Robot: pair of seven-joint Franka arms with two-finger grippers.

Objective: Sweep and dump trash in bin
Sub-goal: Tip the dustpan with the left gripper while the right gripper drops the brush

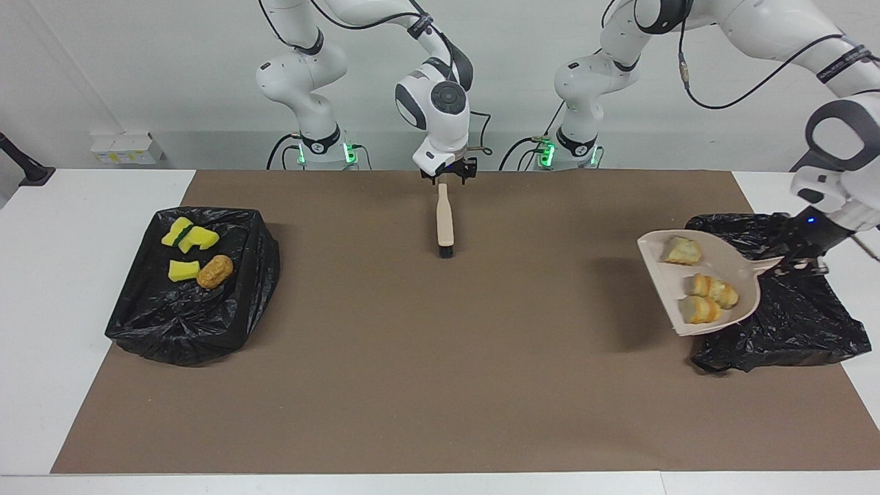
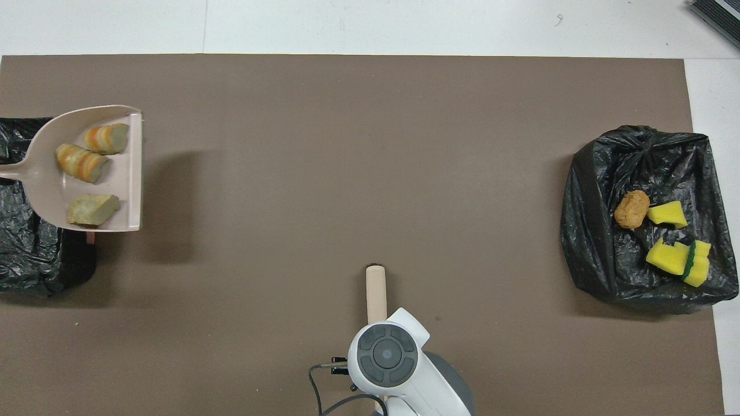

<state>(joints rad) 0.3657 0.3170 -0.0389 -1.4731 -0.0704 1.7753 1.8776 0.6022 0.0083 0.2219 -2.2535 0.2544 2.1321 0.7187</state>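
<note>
My left gripper [image 1: 801, 256] is shut on the handle of the beige dustpan [image 1: 749, 275]. It holds the pan up over the edge of the black-bagged bin [image 1: 790, 330] at the left arm's end of the table. Three pale golden bread pieces [image 1: 683, 251] [image 1: 715, 290] [image 1: 698, 311] lie in the pan. The pan [image 2: 43, 196] and bin [image 2: 23, 254] also show in the overhead view; the left gripper is out of that view. My right gripper [image 1: 448, 177] is opening to let go of the beige brush [image 1: 445, 220] over the mat near the robots.
A second black-bagged bin [image 1: 199, 309] at the right arm's end holds a brown roll [image 1: 215, 271] and yellow sponge chunks [image 1: 184, 269] [image 1: 191, 236]. A brown mat [image 1: 440, 385] covers the table. A white box [image 1: 124, 148] stands near the robots, off the mat.
</note>
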